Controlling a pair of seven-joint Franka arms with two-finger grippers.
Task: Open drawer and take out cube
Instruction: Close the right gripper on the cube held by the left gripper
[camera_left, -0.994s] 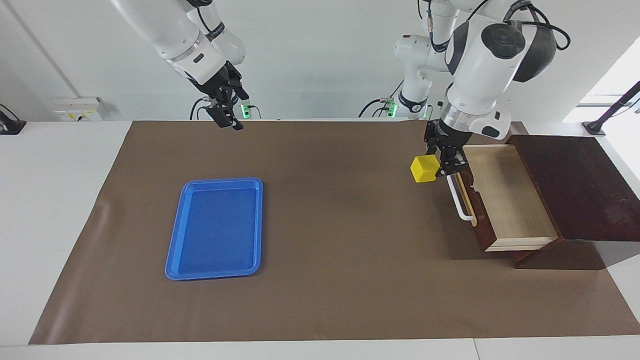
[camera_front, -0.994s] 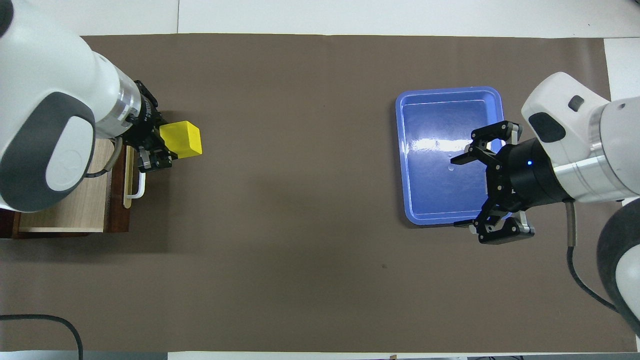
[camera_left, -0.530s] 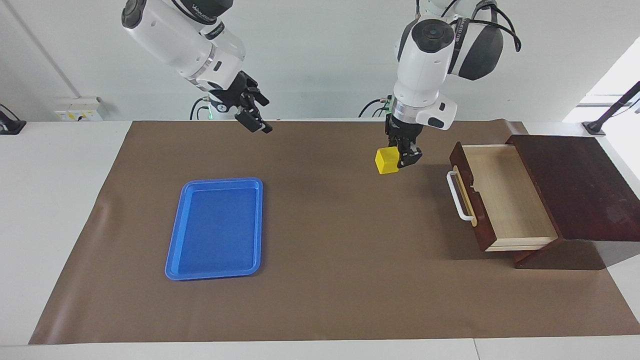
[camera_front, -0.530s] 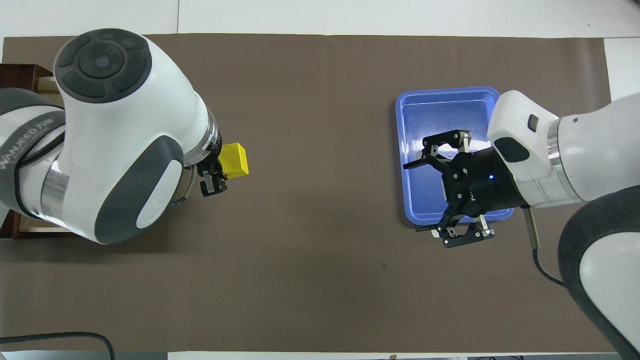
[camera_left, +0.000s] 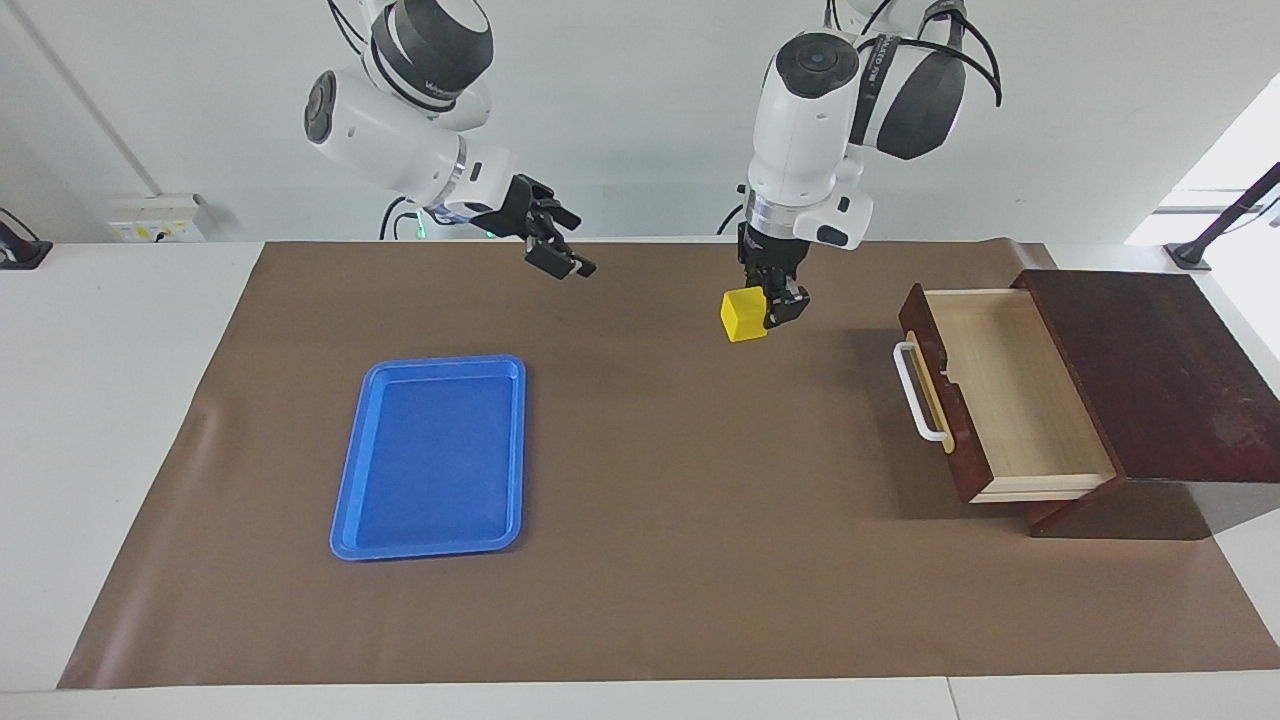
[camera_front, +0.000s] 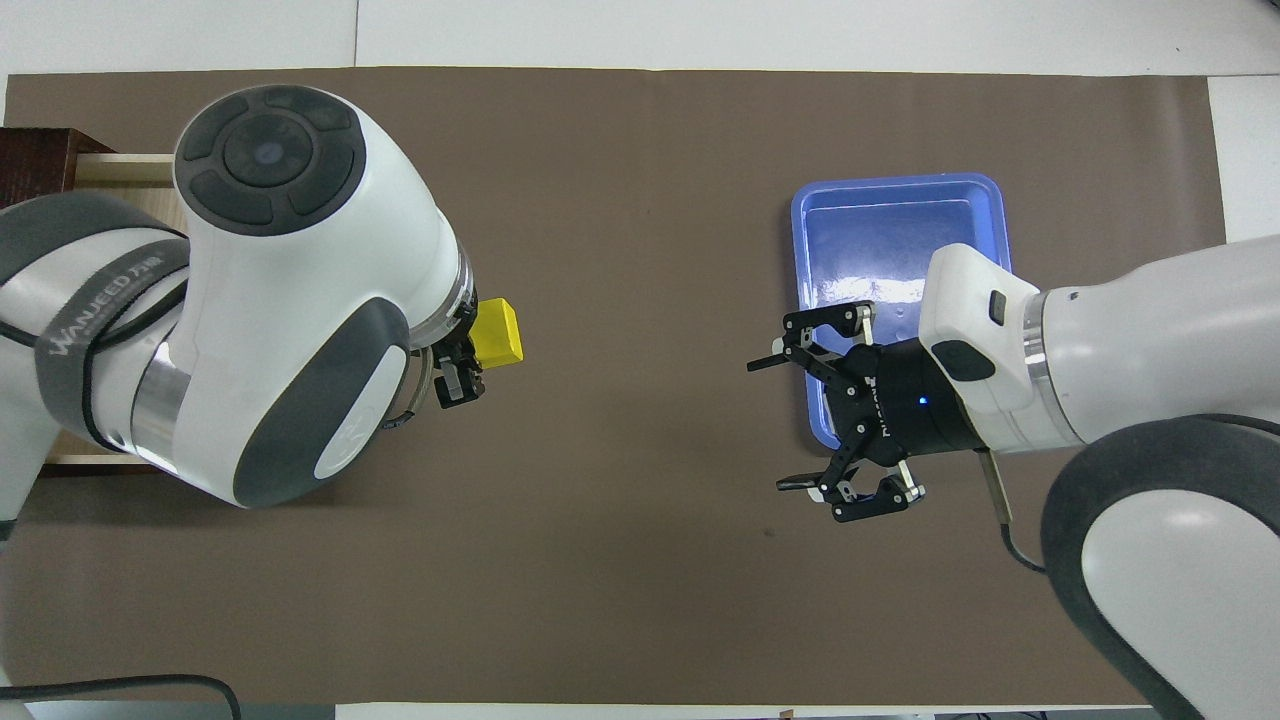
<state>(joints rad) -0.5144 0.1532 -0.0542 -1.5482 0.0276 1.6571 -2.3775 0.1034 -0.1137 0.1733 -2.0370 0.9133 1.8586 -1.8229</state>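
Observation:
The yellow cube (camera_left: 743, 316) (camera_front: 500, 331) hangs in the air over the brown mat, away from the drawer and toward the table's middle. My left gripper (camera_left: 768, 308) (camera_front: 470, 355) is shut on it and points down. The drawer (camera_left: 1010, 395) of the dark wooden box (camera_left: 1150, 370) stands pulled out, its pale wood interior bare and its white handle (camera_left: 918, 393) facing the table's middle. In the overhead view my left arm hides most of the drawer (camera_front: 120, 170). My right gripper (camera_left: 560, 255) (camera_front: 775, 425) is open and holds nothing, raised over the mat beside the blue tray.
A flat blue tray (camera_left: 430, 455) (camera_front: 895, 190) lies on the mat (camera_left: 680, 560) toward the right arm's end, with nothing in it. The wooden box sits at the left arm's end. White table margin surrounds the mat.
My left gripper has carried the cube away from the drawer toward the table's middle. My right gripper has swung from over the tray toward the middle, staying open.

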